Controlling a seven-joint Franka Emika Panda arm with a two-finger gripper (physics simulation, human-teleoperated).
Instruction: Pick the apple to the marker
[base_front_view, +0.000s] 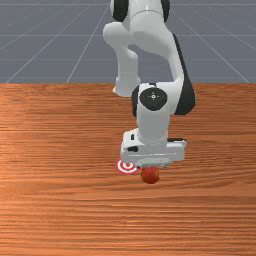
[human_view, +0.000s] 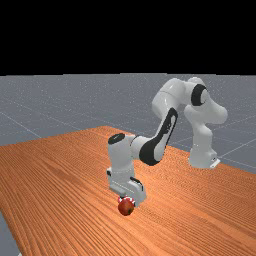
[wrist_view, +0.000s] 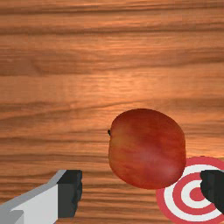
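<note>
In the front view my gripper (base_front_view: 154, 159) is low over the table, its fingertips hidden by the hand. The red apple (base_front_view: 150, 175) lies just in front of it, on the camera side. A red-and-white ringed marker (base_front_view: 127, 166) is left of the apple in the front view, partly covered by the hand. The far view has the apple (human_view: 126, 206) below the hand, hiding most of the marker. In the wrist view my gripper (wrist_view: 142, 190) is open, fingers wide apart; the apple (wrist_view: 146, 148) sits ahead of the gap, untouched, and one fingertip overlaps the marker (wrist_view: 177, 194).
The wooden table (base_front_view: 60, 200) extends around the apple and marker. The arm reaches in from its base at the table's far side in the front view. A table edge (human_view: 10, 222) runs along the far view's left.
</note>
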